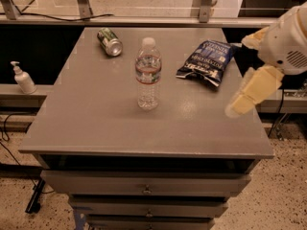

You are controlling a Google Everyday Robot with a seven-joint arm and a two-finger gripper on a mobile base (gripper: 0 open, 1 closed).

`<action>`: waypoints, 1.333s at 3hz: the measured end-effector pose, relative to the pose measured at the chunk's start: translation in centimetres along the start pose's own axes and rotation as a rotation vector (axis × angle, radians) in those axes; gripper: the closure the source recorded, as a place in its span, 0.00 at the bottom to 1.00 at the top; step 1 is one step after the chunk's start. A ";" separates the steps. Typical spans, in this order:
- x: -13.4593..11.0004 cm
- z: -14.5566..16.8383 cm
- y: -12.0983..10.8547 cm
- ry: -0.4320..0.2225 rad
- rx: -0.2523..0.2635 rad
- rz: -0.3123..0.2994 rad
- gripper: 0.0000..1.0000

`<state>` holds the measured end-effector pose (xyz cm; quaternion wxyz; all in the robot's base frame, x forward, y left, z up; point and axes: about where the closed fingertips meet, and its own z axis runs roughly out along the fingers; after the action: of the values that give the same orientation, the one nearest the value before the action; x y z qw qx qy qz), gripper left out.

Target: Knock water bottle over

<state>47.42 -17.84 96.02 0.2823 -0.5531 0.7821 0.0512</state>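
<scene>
My gripper (239, 75) hangs at the right edge of the tabletop (96, 123), jaws spread apart and holding nothing, with the lower one tilted down toward the surface. The water bottle (148, 75) stands upright near the middle of the tabletop, well apart from my gripper. A green soda can (110, 41) lies on its side toward the far edge. A dark blue chip bag (205, 63) lies near my gripper.

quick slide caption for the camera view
Water bottle upright on the table, green can lying behind, chip bag beside it; gripper hovers near the right edge.
</scene>
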 end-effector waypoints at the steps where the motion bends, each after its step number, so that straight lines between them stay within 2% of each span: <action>1: -3.6 2.5 -1.3 -0.185 0.016 0.043 0.00; 2: -7.5 4.4 -1.4 -0.341 -0.025 0.093 0.00; 4: -8.1 4.2 -1.0 -0.364 -0.044 0.100 0.00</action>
<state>51.83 -9.81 96.75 0.4042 -0.5012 0.7433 0.1814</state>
